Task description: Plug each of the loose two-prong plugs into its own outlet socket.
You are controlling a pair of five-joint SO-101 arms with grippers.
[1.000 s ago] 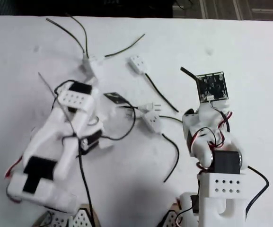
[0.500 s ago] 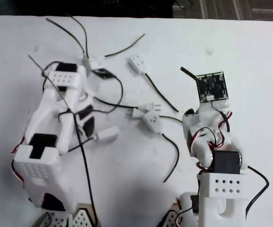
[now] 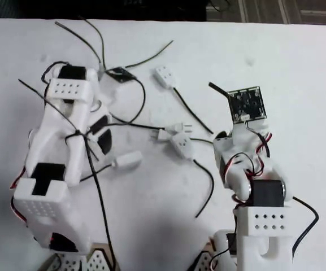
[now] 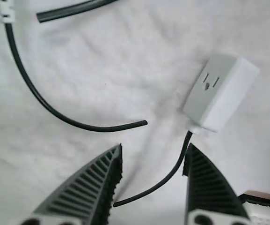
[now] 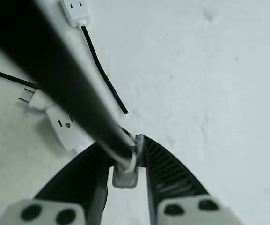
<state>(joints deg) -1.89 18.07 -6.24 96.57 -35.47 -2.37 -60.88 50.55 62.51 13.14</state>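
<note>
The table (image 3: 298,56) is covered by a white sheet (image 4: 102,70), which is creased and faintly dimpled where the wrist views show it close. Black cord offcuts (image 3: 151,56) lie scattered over its far left part. Beyond the far edge runs a dark band (image 3: 123,8), with a strip of brownish floor (image 3: 275,10) at the far right corner. The left gripper (image 4: 154,150) hangs low over the sheet, its ribbed jaws apart and nothing held between them. A white socket block (image 4: 221,91) lies just ahead of it with the outlet face turned sideways, and its black cord runs back into the gap between the jaws. The right gripper (image 5: 127,159) is clamped on the held plug (image 5: 124,177), a white body whose thick black cord rises toward the camera. Its prongs are hidden. This gripper sits near the middle socket (image 3: 181,145), on the right arm's side of it. The loose plug (image 3: 171,131) lies mid-table just beside that socket, prongs pointing toward the right arm. Contact between the two cannot be confirmed. The far socket (image 3: 165,75) lies farther back, well apart from both, and its cord trails toward the right arm.
</note>
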